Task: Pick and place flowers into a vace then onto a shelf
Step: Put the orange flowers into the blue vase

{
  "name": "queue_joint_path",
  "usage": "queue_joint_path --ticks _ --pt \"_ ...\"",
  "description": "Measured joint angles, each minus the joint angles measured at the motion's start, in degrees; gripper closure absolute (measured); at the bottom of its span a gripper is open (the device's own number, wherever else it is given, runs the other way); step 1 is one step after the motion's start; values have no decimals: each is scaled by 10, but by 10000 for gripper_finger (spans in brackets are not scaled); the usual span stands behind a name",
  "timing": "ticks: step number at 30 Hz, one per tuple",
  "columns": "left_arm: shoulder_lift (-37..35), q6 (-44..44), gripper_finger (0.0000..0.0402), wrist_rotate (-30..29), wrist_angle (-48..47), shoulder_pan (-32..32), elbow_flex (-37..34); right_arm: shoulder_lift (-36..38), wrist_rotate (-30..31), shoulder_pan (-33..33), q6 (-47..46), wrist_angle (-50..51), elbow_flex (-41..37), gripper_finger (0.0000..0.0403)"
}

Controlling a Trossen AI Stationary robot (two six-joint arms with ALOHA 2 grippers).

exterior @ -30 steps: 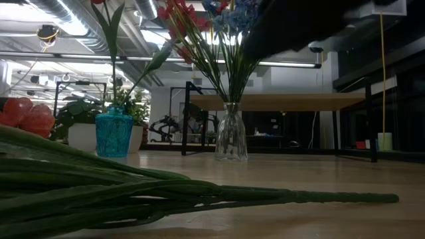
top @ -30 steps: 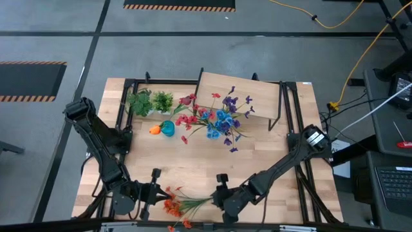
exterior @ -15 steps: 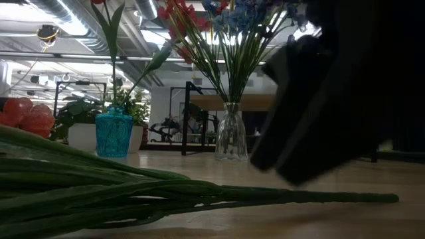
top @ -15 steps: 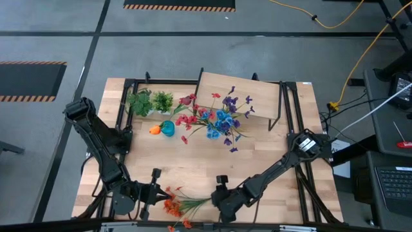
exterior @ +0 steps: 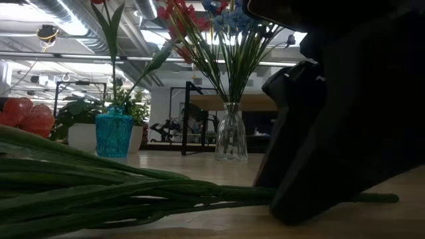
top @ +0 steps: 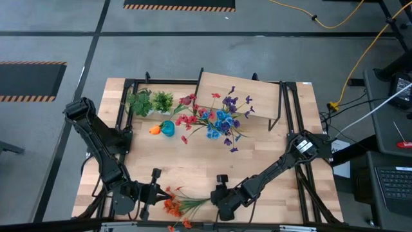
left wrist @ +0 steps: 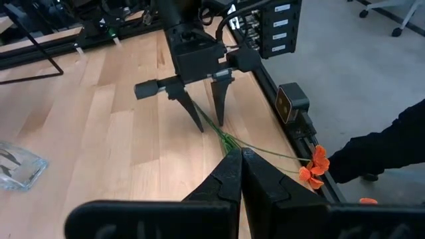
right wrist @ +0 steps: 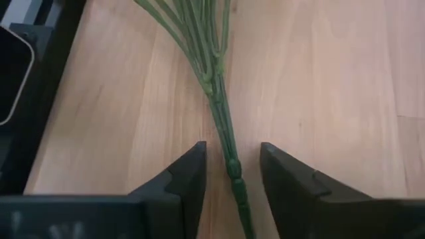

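Flowers (top: pixel 179 205): orange spray, long green stems, lying flat at table (top: pixel 270 154) near edge | right jaws (right wrist: pixel 231 174) open, astride the stem end, not gripping | left jaws (left wrist: pixel 239 174) shut, empty, beside the blooms | glass vase (exterior: pixel 231 136) mid-table holds red and blue sprays

You have two leafy potted plants (top: pixel 150 102) at the table's (top: pixel 270 151) back-left corner, a yellow cable (top: pixel 335 26) crossing the floor.
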State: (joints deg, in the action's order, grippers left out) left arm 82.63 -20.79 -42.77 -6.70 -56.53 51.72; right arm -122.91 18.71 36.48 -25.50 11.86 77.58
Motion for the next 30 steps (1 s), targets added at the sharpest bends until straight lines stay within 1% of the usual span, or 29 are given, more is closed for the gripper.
queue_joint_path --ticks 3,7,9,10,14,21,30 --pt "0 0 397 0 0 0 0 0 -20 -6 -8 3 0 290" --pt "0 0 397 0 0 0 0 2 -58 -20 -42 21 2 352" --pt "0 0 398 0 0 0 0 2 -59 -22 -43 27 2 383" --pt "0 0 398 0 0 0 0 2 -58 -23 -42 27 2 389" --pt "0 0 398 0 0 0 0 2 -59 -24 -42 23 1 386" --pt "0 2 397 -3 0 0 0 15 -69 -28 -39 27 -1 394" --pt "0 57 393 -62 2 0 0 91 -68 -29 34 103 -3 394"
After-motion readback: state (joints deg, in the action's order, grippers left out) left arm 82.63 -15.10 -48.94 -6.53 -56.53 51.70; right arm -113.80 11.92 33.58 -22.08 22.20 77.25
